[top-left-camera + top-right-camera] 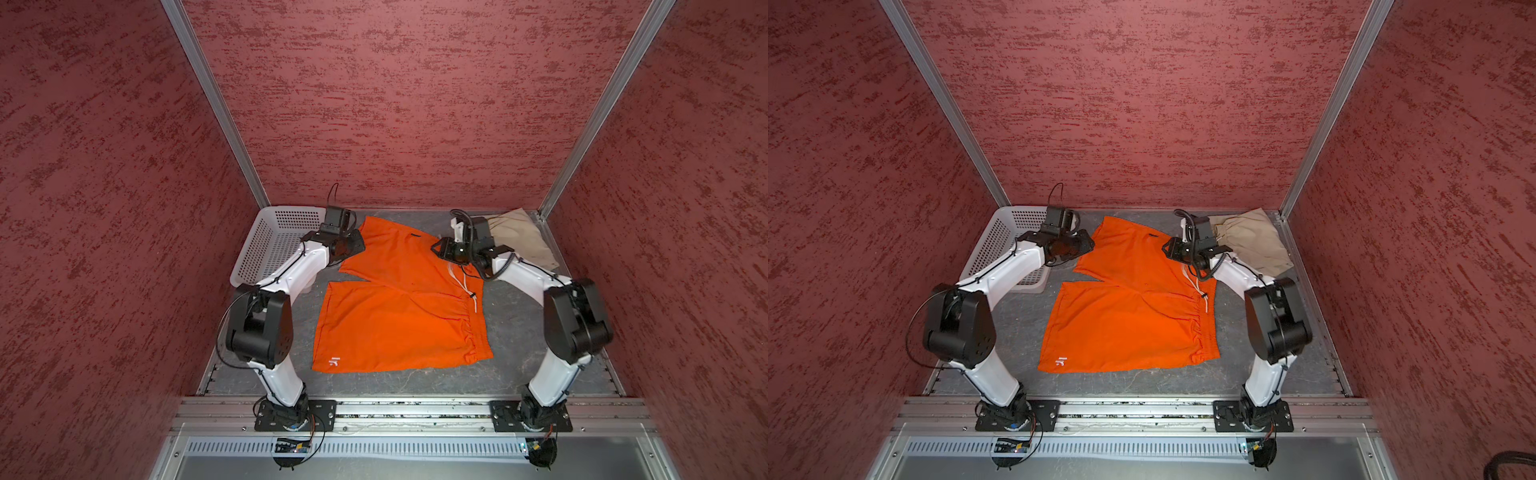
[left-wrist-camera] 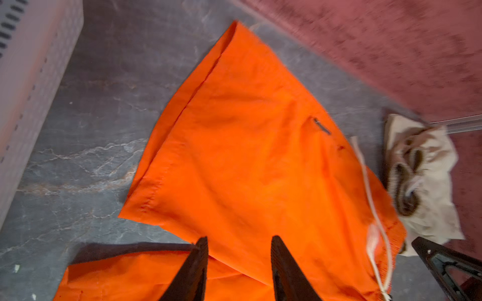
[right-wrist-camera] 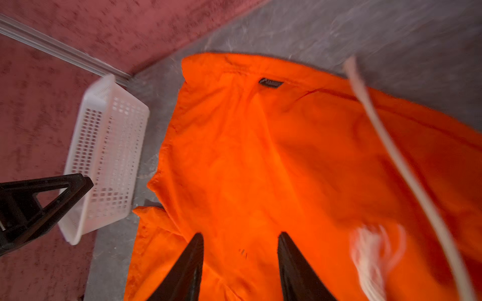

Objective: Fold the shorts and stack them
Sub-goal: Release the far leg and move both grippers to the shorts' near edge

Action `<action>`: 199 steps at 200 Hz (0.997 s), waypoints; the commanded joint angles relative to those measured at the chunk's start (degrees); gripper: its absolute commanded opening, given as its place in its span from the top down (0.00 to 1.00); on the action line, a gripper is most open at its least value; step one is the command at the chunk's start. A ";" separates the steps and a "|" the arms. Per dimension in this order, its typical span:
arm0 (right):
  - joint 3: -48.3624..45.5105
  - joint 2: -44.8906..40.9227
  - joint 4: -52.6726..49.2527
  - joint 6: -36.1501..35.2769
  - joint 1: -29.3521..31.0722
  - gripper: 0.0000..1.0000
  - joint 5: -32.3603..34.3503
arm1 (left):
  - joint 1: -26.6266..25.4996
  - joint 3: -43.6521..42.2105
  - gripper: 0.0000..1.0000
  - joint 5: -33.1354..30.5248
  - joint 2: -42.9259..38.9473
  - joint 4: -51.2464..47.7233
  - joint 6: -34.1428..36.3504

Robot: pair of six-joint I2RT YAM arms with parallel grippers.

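While the orange shorts point(image 1: 399, 320) lay spread flat at bench point(image 1: 511, 345) centre, waist toward the right edge, no fold had been made in them. Beige shorts point(image 1: 523, 241) lay folded in the far right corner; stack started. Est. progress: about midway.

L gripper point(image 2: 240, 238) and R gripper point(image 3: 241, 234) hung over the far leg, jaws apart, nothing held.

White basket point(image 1: 257, 249) stood in the far left corner, beside the L arm. Loose drawstring point(image 1: 461, 282) lay across the waistband near the R gripper: possible snag.
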 commanded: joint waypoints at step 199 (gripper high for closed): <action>-45.17 -52.16 -38.66 20.15 -13.11 0.42 -3.06 | -13.94 -26.11 0.56 1.42 -9.03 6.43 -14.48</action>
